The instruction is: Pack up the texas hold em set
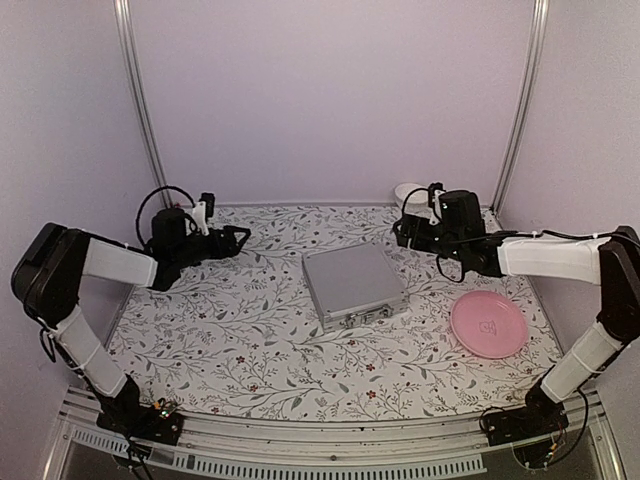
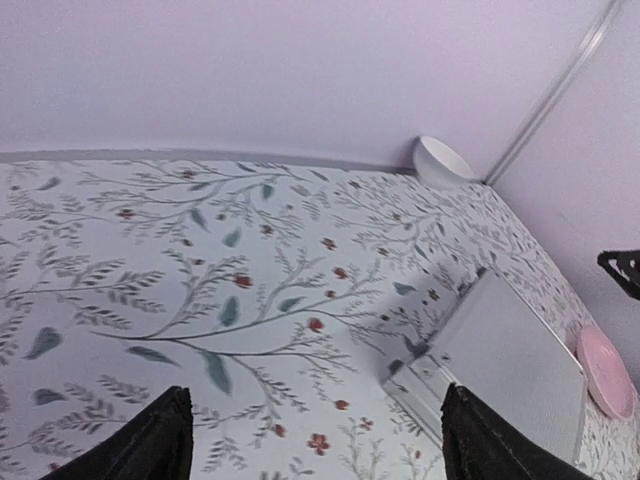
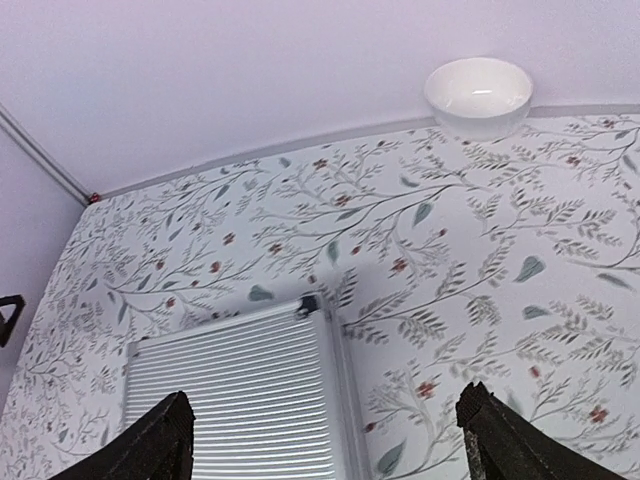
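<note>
The silver case (image 1: 352, 285) of the texas hold em set lies shut in the middle of the flowered table, its latches and handle towards the near side. My left gripper (image 1: 238, 236) hovers to the case's far left, open and empty. In the left wrist view the case (image 2: 525, 365) lies right of the left gripper (image 2: 315, 445), whose fingers (image 2: 150, 445) stand wide apart over bare cloth. My right gripper (image 1: 402, 232) hovers past the case's far right corner. It is open too, and the right wrist view shows the ribbed lid (image 3: 230, 400) below and between its spread fingers (image 3: 500, 440), untouched.
A pink plate (image 1: 488, 323) lies right of the case, near the right arm's forearm. A white bowl (image 1: 408, 192) stands at the back wall behind the right gripper. Walls close the table at the back and on both sides.
</note>
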